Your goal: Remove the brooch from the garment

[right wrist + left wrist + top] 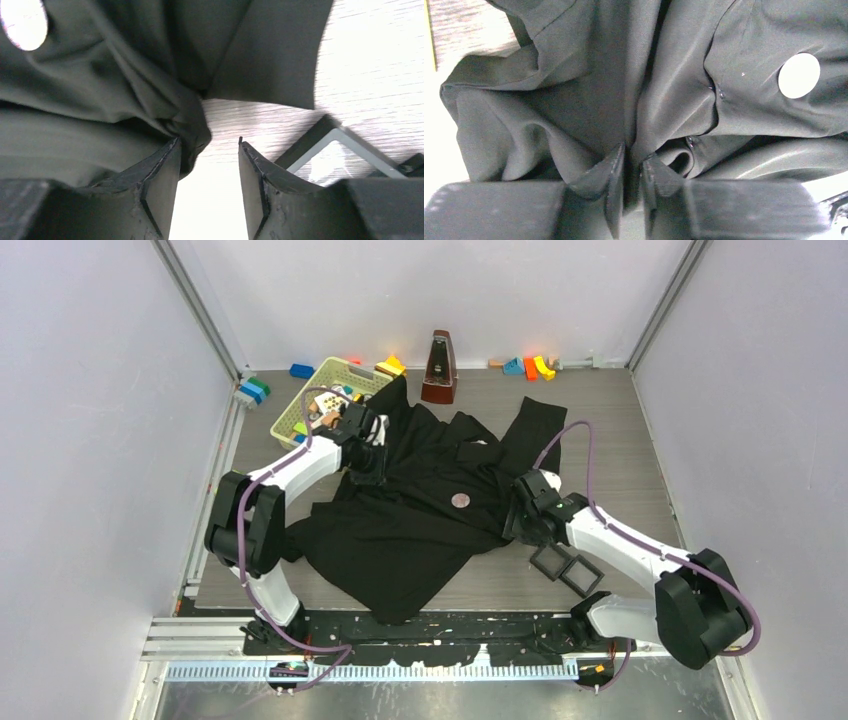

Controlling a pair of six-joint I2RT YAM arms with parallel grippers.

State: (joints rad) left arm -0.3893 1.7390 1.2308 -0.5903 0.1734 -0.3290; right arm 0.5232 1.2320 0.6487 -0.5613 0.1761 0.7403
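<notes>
A black garment (420,510) lies spread and rumpled on the table. The brooch (460,500), a small round pinkish disc, sits on the garment's middle. It shows washed-out white in the left wrist view (799,75) and in the right wrist view (22,22). My left gripper (368,468) is at the garment's upper left, left of the brooch. In its wrist view the gripper (633,160) is shut on a fold of the garment (589,100). My right gripper (515,518) is at the garment's right edge. It (209,145) is open, and the cloth edge (192,130) touches its left finger.
Two small black square trays (565,566) lie on the table just right of my right gripper; one shows in the right wrist view (320,140). A yellow basket (318,398), a metronome (438,368) and coloured blocks (530,366) stand along the back.
</notes>
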